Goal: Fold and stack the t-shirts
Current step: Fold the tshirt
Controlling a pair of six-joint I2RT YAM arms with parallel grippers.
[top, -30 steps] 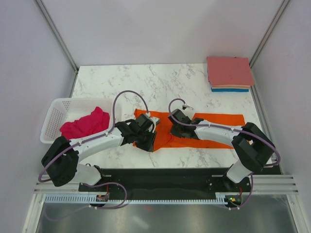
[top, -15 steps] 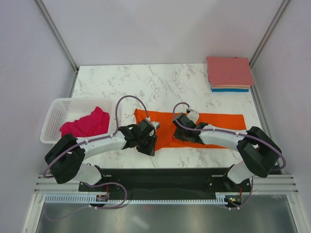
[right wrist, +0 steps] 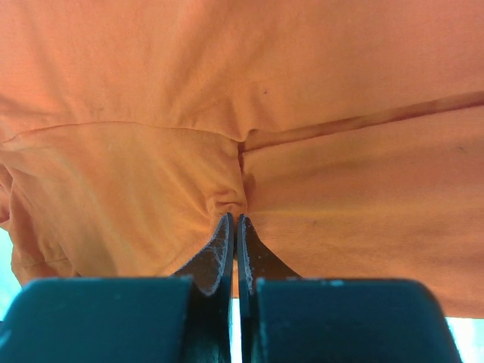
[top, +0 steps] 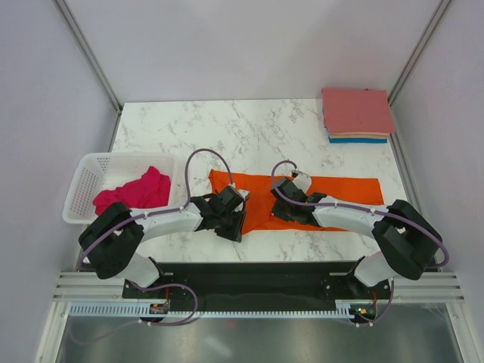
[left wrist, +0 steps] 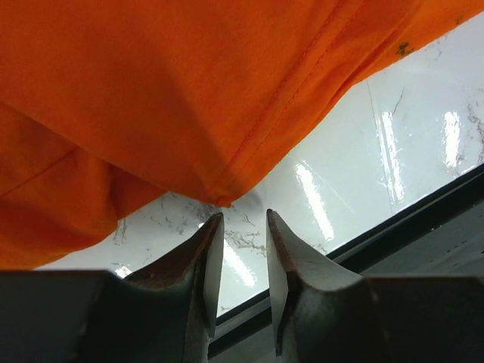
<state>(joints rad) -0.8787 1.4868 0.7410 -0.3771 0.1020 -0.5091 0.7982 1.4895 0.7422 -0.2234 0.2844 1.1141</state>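
One orange shirt [top: 348,187] lies on the bench [top: 249,128] between your arms.
It looks light and limp, so grip hems: the right gripper [right wrist: 234,227] has its jaws pinched together on a pucker, while the left gripper [left wrist: 238,227] has its jaws apart beside the hem corner.

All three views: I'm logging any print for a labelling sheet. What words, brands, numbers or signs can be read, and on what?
None: no readable text in any view.
orange t-shirt: plain; the dark speck in the left wrist view is no lettering.
magenta t-shirt, folded stack, white basket: no print shows.
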